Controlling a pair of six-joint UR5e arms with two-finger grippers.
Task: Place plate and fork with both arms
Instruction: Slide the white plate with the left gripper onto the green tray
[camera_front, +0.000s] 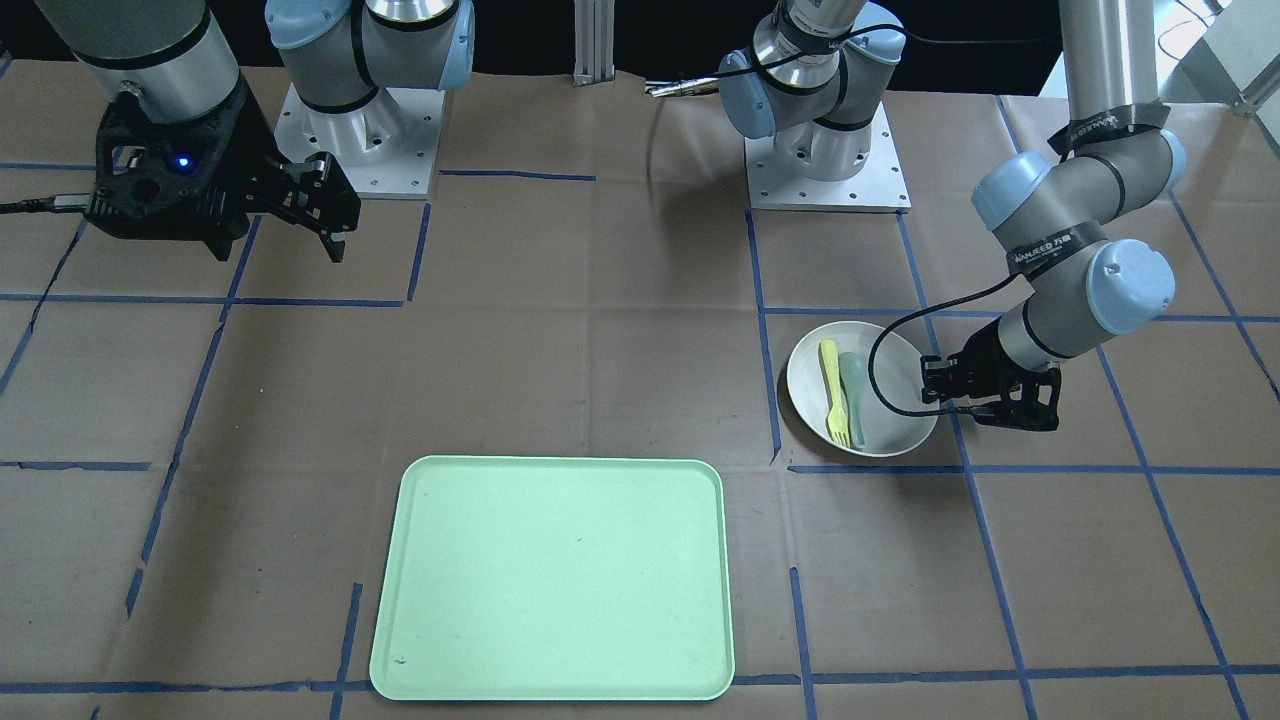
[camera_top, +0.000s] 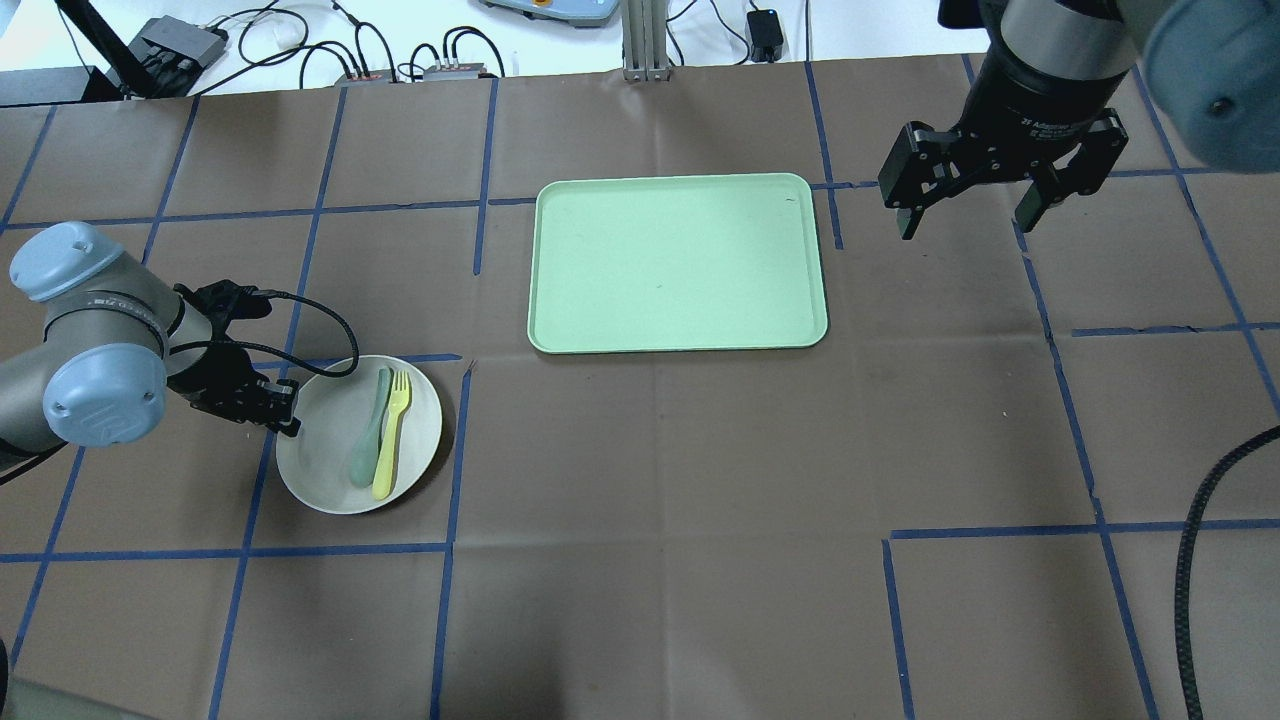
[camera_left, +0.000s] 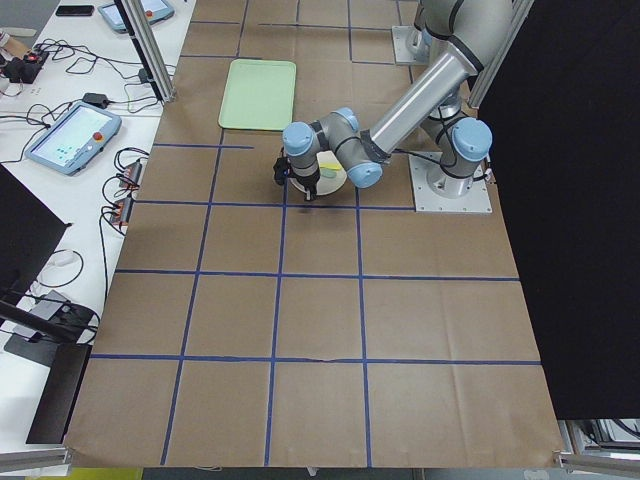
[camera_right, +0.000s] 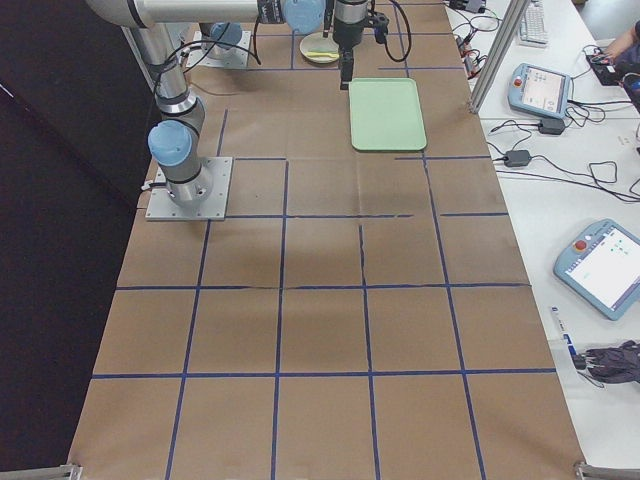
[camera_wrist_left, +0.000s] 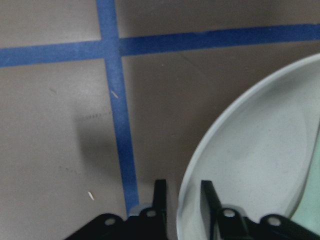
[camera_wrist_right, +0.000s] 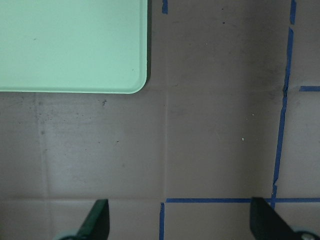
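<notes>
1. The left gripper (camera_wrist_left: 181, 189) straddles the plate (camera_top: 320, 462) at its rim, fingers narrowly apart; whether it is clamped cannot be told.
2. The plate sits on the table, holding the fork (camera_top: 392, 435).
3. The right gripper (camera_top: 968, 225) hangs wide apart.

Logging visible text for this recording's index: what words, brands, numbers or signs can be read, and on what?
"WANJEED", then characters too small to read: black strap on the left arm.
Faint print, unreadable: black wrist collar of the right arm.
Second strap, higher on the left arm: white print, unreadable.
Pendant screens beside the table: too small to read.
</notes>
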